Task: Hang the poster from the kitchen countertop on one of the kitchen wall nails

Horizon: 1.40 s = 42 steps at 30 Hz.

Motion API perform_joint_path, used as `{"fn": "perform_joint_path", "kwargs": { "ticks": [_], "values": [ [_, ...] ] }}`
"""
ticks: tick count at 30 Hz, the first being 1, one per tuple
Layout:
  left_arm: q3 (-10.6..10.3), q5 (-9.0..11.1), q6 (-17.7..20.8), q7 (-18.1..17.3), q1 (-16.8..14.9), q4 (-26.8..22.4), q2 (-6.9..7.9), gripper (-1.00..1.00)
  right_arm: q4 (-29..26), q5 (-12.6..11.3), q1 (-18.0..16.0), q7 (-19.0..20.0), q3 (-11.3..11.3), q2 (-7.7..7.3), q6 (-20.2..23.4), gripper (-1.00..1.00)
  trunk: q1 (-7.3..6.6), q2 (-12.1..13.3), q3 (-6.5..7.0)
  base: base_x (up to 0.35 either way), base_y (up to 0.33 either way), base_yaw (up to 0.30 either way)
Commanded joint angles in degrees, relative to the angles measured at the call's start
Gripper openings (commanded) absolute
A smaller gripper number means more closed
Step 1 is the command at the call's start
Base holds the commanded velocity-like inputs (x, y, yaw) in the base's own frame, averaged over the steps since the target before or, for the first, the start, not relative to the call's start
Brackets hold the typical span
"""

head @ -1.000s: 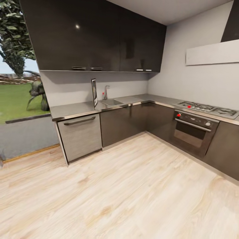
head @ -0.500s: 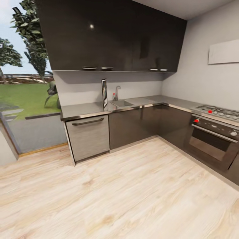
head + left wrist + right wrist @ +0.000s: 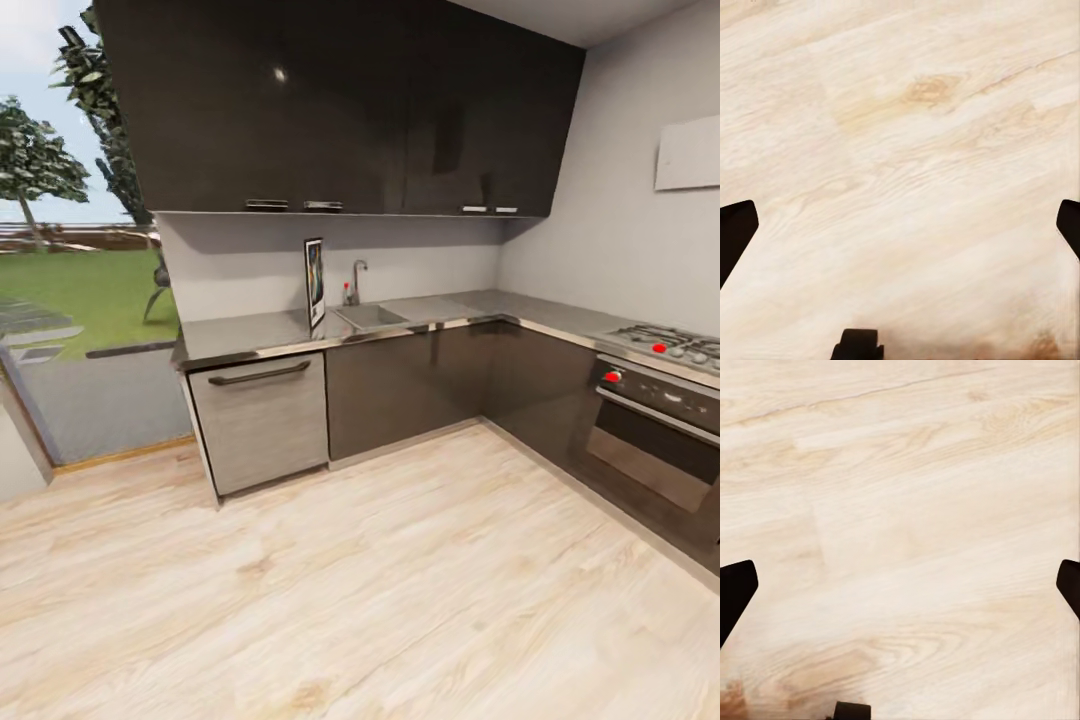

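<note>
While the poster [image 3: 314, 282] stands untouched on the countertop [image 3: 240, 335], we hold both end effectors spread and empty above the floor [image 3: 400, 580], everything left.

I see the black-framed rectangular poster [image 3: 314, 281] upright on the L-shaped brushed-steel countertop [image 3: 240, 336], just left of the steel sink [image 3: 371, 316] and tap [image 3: 357, 280]. Dark-fronted oven [image 3: 655, 425] far right, gas hob [image 3: 672, 347] on top. Pale wood plank floor [image 3: 360, 580] in front.
</note>
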Motion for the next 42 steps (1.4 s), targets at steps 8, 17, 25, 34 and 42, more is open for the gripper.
{"fn": "perform_joint_path", "kwargs": {
  "ticks": [8,17,25,34,42],
  "values": [
    [0.2,0.0,-0.1,0.0,0.0,-0.1,-0.05,1.00,0.0,0.3,0.0,0.0,0.1,0.00,-0.2,1.00,0.03,0.0,-0.05,0.251,-0.200,0.200],
    [0.2,0.0,-0.1,0.0,0.0,-0.1,-0.05,1.00,0.0,0.3,0.0,0.0,0.1,0.00,-0.2,1.00,0.03,0.0,-0.05,0.250,-0.168,0.042],
    [0.2,0.0,-0.1,0.0,0.0,-0.1,-0.05,1.00,0.0,0.3,0.0,0.0,0.0,-0.04,-0.2,1.00,0.03,0.0,-0.05,0.243,-0.024,0.003],
    [0.2,0.0,-0.1,0.0,0.0,-0.1,-0.05,1.00,0.0,0.3,0.0,0.0,0.0,-0.05,-0.1,1.00,0.03,0.0,-0.05,0.242,0.055,0.000],
    [0.2,0.0,-0.1,0.0,0.0,-0.1,-0.05,1.00,0.0,0.3,0.0,0.0,-0.1,-0.06,-0.2,1.00,0.03,0.0,-0.05,0.225,0.204,0.033]
  ]
}}
